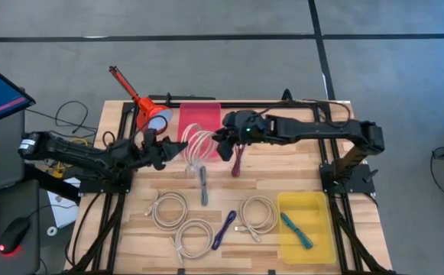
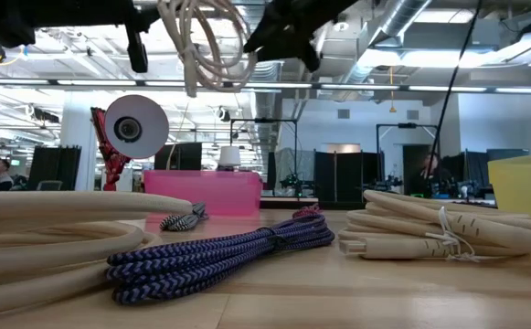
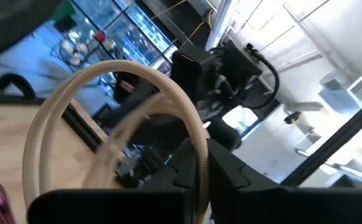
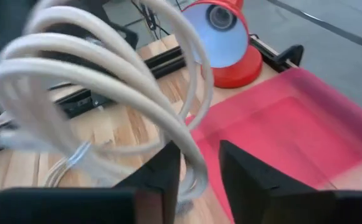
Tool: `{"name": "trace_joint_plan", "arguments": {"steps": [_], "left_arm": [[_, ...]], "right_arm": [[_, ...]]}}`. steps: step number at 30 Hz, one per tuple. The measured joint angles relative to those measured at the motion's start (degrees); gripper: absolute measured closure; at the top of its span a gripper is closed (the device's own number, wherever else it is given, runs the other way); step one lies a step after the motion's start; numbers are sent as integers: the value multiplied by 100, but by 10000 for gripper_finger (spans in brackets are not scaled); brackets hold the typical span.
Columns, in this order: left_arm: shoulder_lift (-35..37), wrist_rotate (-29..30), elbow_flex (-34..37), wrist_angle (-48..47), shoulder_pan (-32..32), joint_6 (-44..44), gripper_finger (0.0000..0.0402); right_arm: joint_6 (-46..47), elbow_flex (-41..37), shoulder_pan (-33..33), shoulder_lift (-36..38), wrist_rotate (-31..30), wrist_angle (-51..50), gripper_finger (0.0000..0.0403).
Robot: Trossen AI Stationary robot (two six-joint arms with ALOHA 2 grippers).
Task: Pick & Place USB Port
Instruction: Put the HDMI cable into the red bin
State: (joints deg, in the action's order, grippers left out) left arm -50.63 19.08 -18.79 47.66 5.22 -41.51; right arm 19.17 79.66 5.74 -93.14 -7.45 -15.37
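Across the wooden table (image 1: 283, 179), things are spread out, with the pink bin (image 1: 199, 116) at its far edge. Largest after the table, the yellow bin (image 1: 307, 227) sits well away from the pink bin, toward the near right corner, with a teal cable (image 1: 296, 231) inside. A red lamp (image 1: 154, 116) stands just left of the pink bin. Near the pink bin's front edge, a coiled white USB cable (image 1: 197, 147) hangs in the air between both arms. The left end effector (image 1: 163, 150) is clamped on the coil's left side. The right end effector (image 1: 225, 143) sits at the coil's right side, fingers slightly parted around a strand. Three more white coils (image 1: 168, 208) and a purple cable (image 1: 225, 227) lie nearer the front.
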Motion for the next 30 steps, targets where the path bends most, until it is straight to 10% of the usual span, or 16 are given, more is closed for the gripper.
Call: {"name": "trace_joint_plan", "arguments": {"steps": [15,30], "left_arm": [[-12,-1311,0,-512,-1645,233,387],[-857,-1414,0,-1312,-2270,528,387]], "right_arm": [[-24,0,109,1360,-183,-2101,190],[286,0,109,1724,-585,-3436,202]]}}
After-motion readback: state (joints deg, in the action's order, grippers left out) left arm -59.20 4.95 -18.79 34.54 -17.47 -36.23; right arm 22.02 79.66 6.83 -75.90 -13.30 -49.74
